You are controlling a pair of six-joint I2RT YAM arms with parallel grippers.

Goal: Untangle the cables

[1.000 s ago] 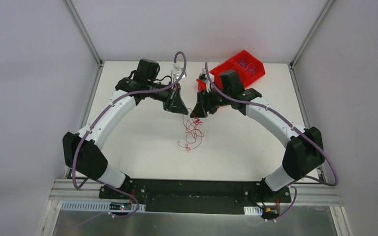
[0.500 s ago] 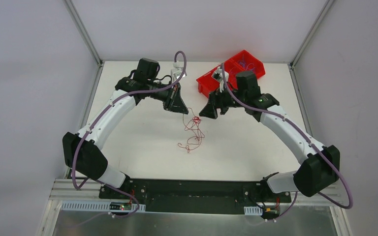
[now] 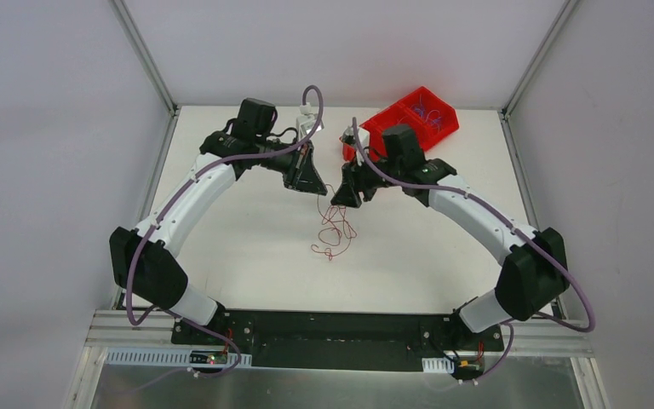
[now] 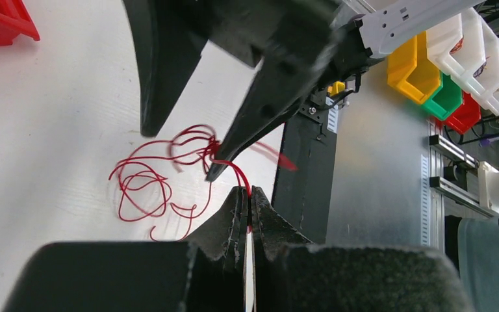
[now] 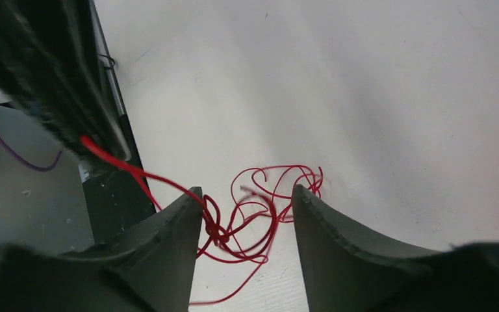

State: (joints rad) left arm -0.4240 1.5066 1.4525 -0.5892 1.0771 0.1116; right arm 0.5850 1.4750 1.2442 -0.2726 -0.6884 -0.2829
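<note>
The white desk [image 3: 247, 256] carries everything. The white-and-black right arm [image 3: 468, 209] has swung back in. Half a second ago it had drawn away toward the bins; now its jaws are over the top of the tangle again. They stand open with a knotted bunch of red strands between the two fingers, not clamped on it. The matching left arm [image 3: 196, 192] has not moved. Its jaws stay shut on a single red strand that runs in a slack curve from them down into the tangle. My reading is that the withdrawal freed nothing, and the right arm is lining up another pinch to pull against the left's hold.

At the far right of the desk stands a red plastic two-compartment bin [image 3: 443, 129]. Its far compartment holds a few thin bluish-purple wires [image 3: 428, 109]. The near one is partly hidden by the arm, so I cannot tell its contents.

The cables, hair-thin curly red wires [image 3: 332, 232], lie in one loose snarl mid-desk, just below both sets of jaws, with the upper end lifted.
</note>
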